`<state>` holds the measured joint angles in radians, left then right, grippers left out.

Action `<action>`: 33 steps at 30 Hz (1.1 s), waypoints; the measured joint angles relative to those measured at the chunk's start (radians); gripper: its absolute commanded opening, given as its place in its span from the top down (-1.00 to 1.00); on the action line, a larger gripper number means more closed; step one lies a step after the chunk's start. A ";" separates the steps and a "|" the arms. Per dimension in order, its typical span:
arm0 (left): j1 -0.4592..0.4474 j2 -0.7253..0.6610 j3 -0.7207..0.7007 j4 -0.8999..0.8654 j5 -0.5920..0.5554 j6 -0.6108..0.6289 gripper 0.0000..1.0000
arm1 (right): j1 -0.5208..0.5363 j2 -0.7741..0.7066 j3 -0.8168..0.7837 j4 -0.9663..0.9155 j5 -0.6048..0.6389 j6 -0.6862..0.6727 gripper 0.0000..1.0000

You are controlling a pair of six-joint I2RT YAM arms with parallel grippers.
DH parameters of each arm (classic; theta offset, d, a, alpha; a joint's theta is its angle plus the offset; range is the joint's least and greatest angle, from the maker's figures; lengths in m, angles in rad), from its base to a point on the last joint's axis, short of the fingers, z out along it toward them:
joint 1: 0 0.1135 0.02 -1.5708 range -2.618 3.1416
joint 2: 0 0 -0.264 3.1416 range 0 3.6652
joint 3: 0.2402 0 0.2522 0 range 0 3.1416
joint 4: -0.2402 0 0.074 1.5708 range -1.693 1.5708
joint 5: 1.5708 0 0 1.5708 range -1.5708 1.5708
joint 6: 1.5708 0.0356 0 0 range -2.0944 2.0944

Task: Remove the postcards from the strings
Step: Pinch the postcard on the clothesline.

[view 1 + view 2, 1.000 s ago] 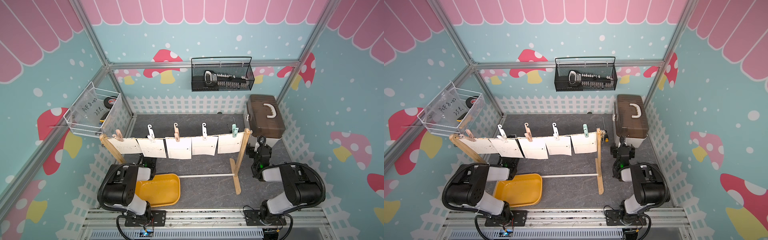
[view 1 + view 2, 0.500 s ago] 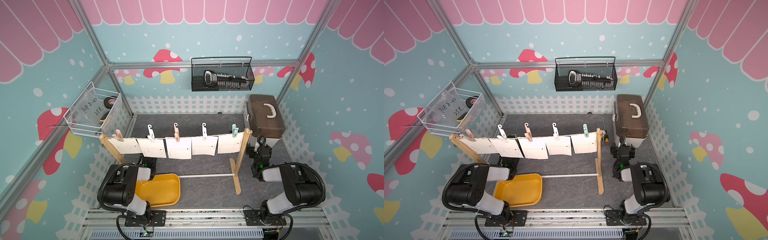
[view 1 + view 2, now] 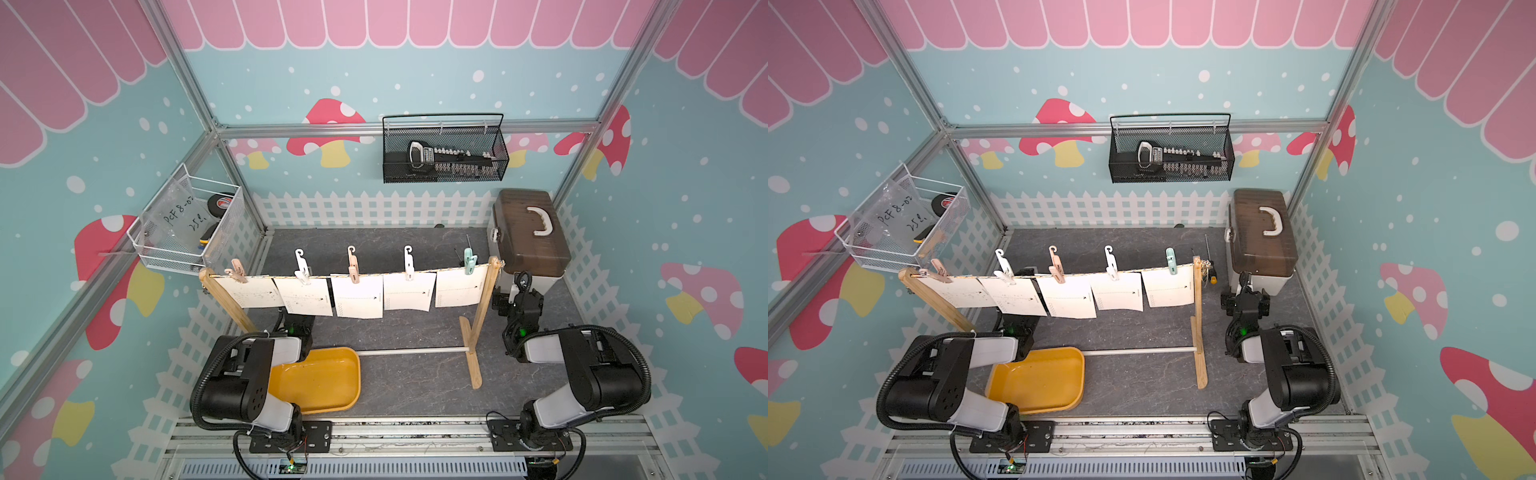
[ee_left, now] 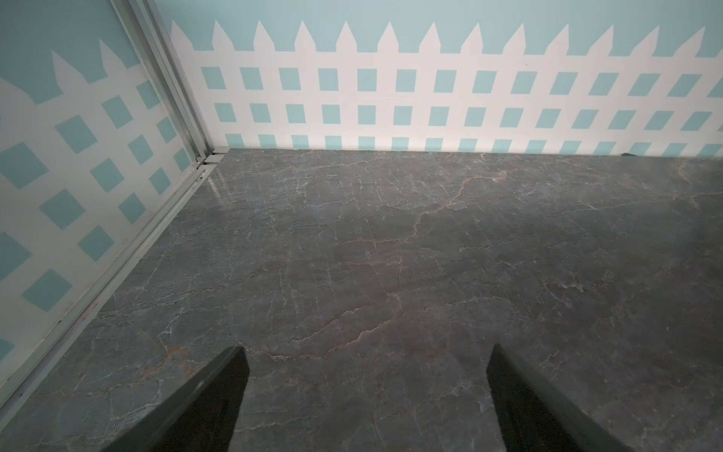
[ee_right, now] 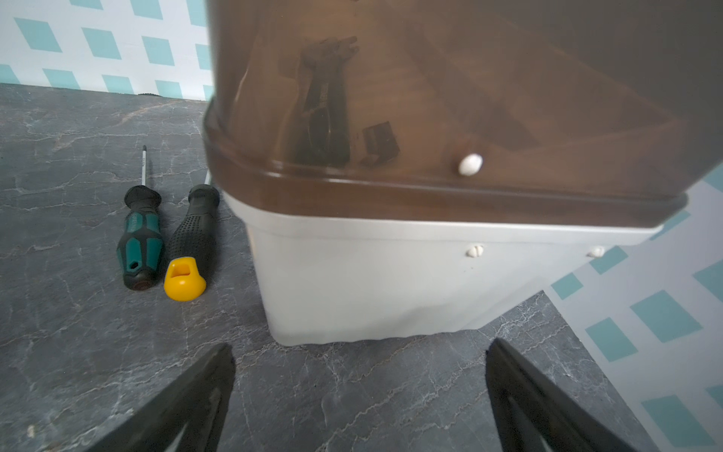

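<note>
Several off-white postcards (image 3: pixel 357 297) (image 3: pixel 1069 297) hang side by side from the string (image 3: pixel 376 274) (image 3: pixel 1084 274), each pinned by a plastic clothespin (image 3: pixel 352 266). The string runs between two wooden posts (image 3: pixel 482 299) in both top views. My left gripper (image 4: pixel 367 348) is open over bare grey floor; in the top views the cards hide it, and only its arm (image 3: pixel 257 361) shows below them. My right gripper (image 5: pixel 360 344) (image 3: pixel 520 283) is open and empty, low beside the right post and facing a storage box. Neither gripper touches a card.
A white box with a brown lid (image 3: pixel 528 241) (image 5: pixel 391 281) stands at the back right. Two screwdrivers (image 5: pixel 142 235) lie next to it. A yellow tray (image 3: pixel 345 399) sits by the left arm. A white rod (image 3: pixel 411 351) joins the posts' feet. Wire baskets (image 3: pixel 444 153) hang on the walls.
</note>
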<state>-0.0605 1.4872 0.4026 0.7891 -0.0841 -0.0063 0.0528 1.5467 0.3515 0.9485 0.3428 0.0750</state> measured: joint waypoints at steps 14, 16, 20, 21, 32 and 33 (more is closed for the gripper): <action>-0.142 -0.041 0.249 -0.442 0.001 0.209 -1.00 | 0.000 0.000 0.000 0.000 0.000 0.000 -0.97; -0.180 -0.031 0.269 -0.492 -0.030 0.266 -1.00 | 0.000 0.000 0.000 0.000 0.000 0.000 -0.97; -0.246 -0.012 0.278 -0.553 -0.090 0.376 -1.00 | 0.000 0.000 0.000 0.000 0.000 0.000 -0.97; -0.262 -0.007 0.278 -0.563 -0.108 0.404 -1.00 | 0.000 0.000 0.000 0.000 0.000 0.000 -0.97; -0.491 0.022 0.213 -0.478 -0.279 0.702 -1.00 | 0.000 0.000 0.000 0.000 0.000 0.000 -0.97; -0.515 0.022 0.205 -0.464 -0.291 0.726 -1.00 | 0.000 0.000 0.000 0.000 0.000 0.000 -0.97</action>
<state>-0.5751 1.5089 0.6079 0.3252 -0.3748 0.7193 0.0528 1.5467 0.3515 0.9485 0.3424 0.0753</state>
